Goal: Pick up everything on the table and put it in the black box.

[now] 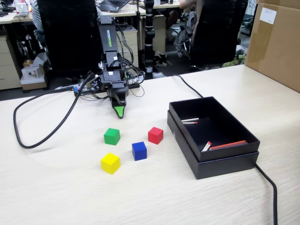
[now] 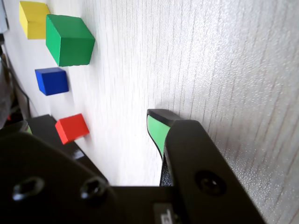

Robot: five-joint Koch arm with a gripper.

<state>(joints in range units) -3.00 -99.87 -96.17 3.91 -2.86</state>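
Four cubes lie on the light wood table (image 1: pixel 56 197): green (image 1: pixel 112 136), yellow (image 1: pixel 110 162), blue (image 1: pixel 139 150) and red (image 1: pixel 155 135). The black box (image 1: pixel 225 161) stands right of them in the fixed view, with no cube inside. My gripper (image 1: pixel 120 112) points down at the table behind the green cube, with no cube touching it. In the wrist view my gripper (image 2: pixel 93 133) is open and empty. One green-padded finger (image 2: pixel 156 130) is at the right and the other jaw is at the left edge. The green (image 2: pixel 70 39), yellow (image 2: pixel 33 18), blue (image 2: pixel 51 80) and red (image 2: pixel 72 128) cubes show at the upper left there.
Two red-tipped white sticks (image 1: pixel 190 121) (image 1: pixel 206 146) and a flat red strip (image 1: pixel 228 145) lie in the black box. A black cable (image 1: pixel 42 140) loops over the table's left side; another (image 1: pixel 267 183) runs past the box. A brown cardboard box (image 1: pixel 276 42) stands at the far right.
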